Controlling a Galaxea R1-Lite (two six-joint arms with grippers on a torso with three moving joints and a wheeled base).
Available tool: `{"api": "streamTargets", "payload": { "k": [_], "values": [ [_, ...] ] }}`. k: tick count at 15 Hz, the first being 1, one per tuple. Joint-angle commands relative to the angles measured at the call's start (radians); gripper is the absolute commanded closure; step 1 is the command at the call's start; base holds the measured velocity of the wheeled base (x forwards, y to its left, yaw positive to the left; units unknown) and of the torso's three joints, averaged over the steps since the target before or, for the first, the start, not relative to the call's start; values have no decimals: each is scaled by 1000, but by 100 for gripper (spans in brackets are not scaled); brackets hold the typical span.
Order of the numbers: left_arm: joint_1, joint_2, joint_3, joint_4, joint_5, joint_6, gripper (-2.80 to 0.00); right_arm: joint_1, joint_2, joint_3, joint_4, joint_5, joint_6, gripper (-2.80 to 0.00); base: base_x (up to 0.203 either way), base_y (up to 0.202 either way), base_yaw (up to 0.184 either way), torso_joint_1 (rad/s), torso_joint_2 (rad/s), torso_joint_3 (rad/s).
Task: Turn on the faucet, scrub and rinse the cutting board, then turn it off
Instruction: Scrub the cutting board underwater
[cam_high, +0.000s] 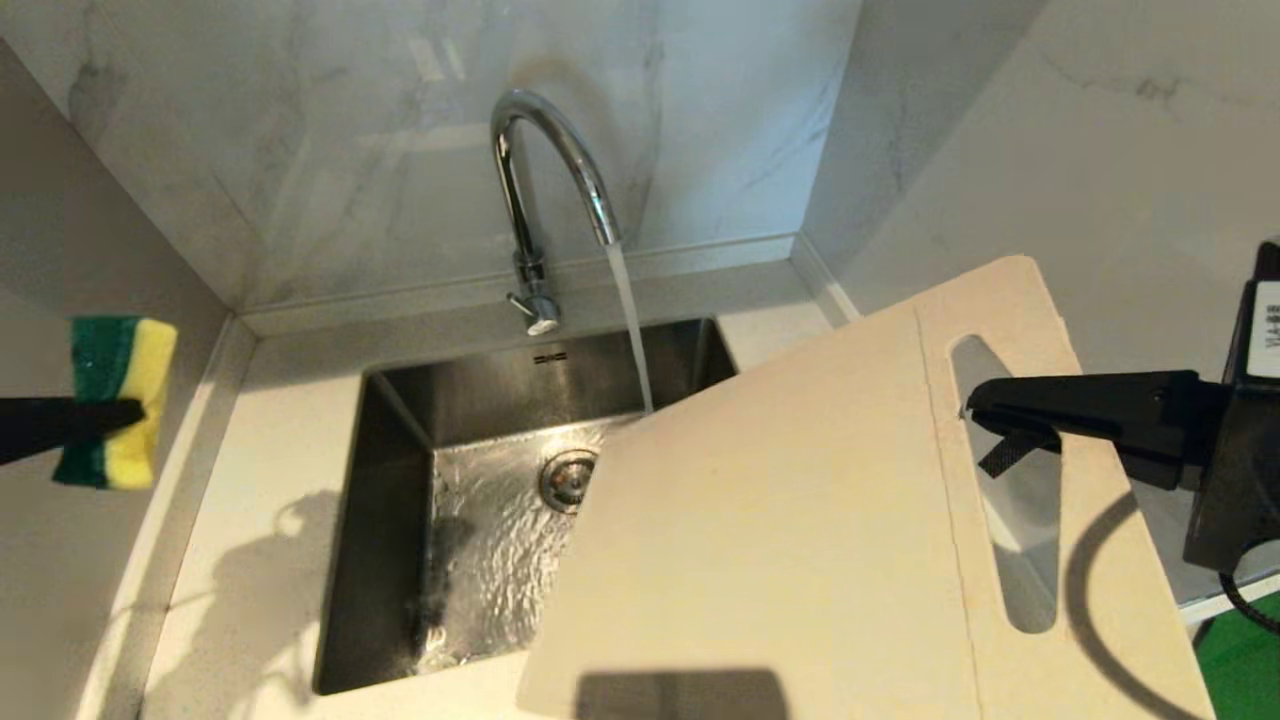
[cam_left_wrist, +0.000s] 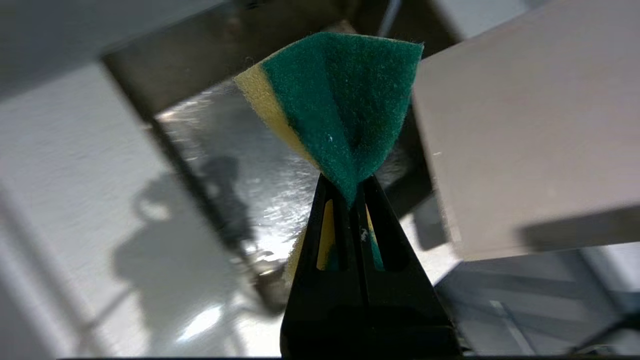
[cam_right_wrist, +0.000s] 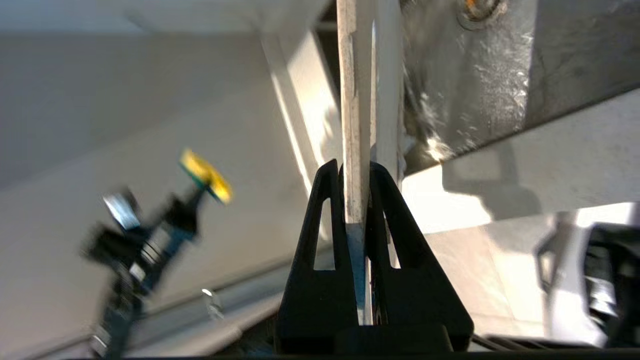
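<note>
The chrome faucet is running, and its stream drops to the far edge of the cutting board. The cream-white board is tilted over the right side of the sink. My right gripper is shut on the board at the slot handle. In the right wrist view the board's thin edge sits between the shut jaws of the right gripper. At the far left, above the counter, my left gripper is shut on a green-and-yellow sponge. The left wrist view shows the sponge pinched in the left gripper, with the board beside it.
Water ripples over the steel sink floor around the drain. Marble walls close in behind and on both sides. White countertop runs left of the sink. The faucet's small lever sits at its base.
</note>
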Motion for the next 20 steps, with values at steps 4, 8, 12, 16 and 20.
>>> {"api": "streamTargets", "payload": {
  "k": [4, 8, 12, 16, 20],
  "values": [
    [-239, 261, -227, 8, 3, -153, 0, 2, 101, -118, 83, 49, -19, 0, 0, 0, 0, 0, 0, 0],
    [-431, 368, -364, 57, 67, -200, 0, 2, 123, -152, 79, 51, -19, 0, 0, 0, 0, 0, 0, 0],
    [-593, 513, -466, 66, 178, -202, 0, 2, 129, -155, 78, 63, -19, 0, 0, 0, 0, 0, 0, 0],
    [-689, 648, -569, 68, 218, -230, 0, 2, 129, -155, 77, 66, -19, 0, 0, 0, 0, 0, 0, 0],
    [-704, 775, -665, 72, 250, -236, 0, 2, 127, -164, 75, 69, -17, 0, 0, 0, 0, 0, 0, 0]
  ]
}}
